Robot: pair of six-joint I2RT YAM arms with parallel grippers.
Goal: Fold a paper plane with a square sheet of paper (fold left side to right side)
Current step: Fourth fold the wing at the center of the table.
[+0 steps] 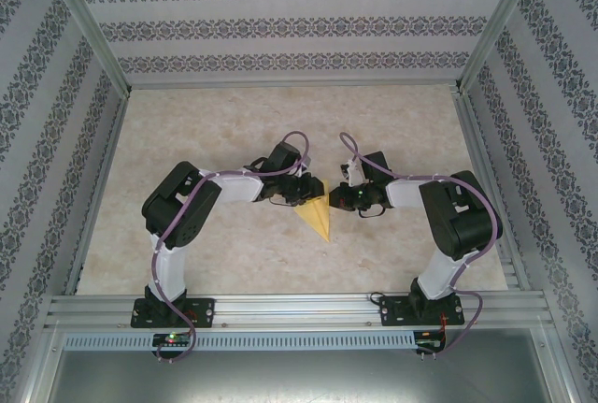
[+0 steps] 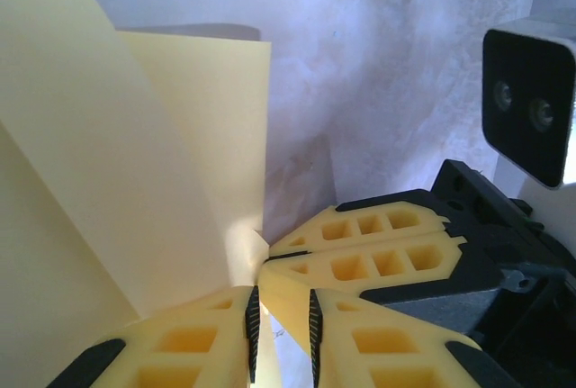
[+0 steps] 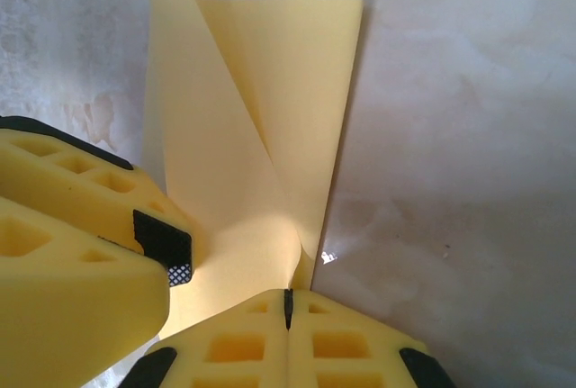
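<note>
The yellow sheet of paper [image 1: 320,219] lies mid-table, folded into a pointed dart-like shape with its tip toward the arms. Both grippers meet at its far end. My left gripper [image 1: 308,193] comes from the left; in the left wrist view [image 2: 281,329] its pads stand a little apart with no paper held between them. Raised flaps of the paper [image 2: 135,163] stand to its left. My right gripper [image 3: 288,302] is shut, with the paper [image 3: 261,109] rising from its tips. Its closed fingers [image 2: 378,262] enter the left wrist view from the right.
The table [image 1: 234,132] is a pale marbled surface, bare round the paper. Patterned walls and metal frame posts [image 1: 93,29] close it in on three sides. A metal rail [image 1: 299,309] runs along the near edge by the arm bases.
</note>
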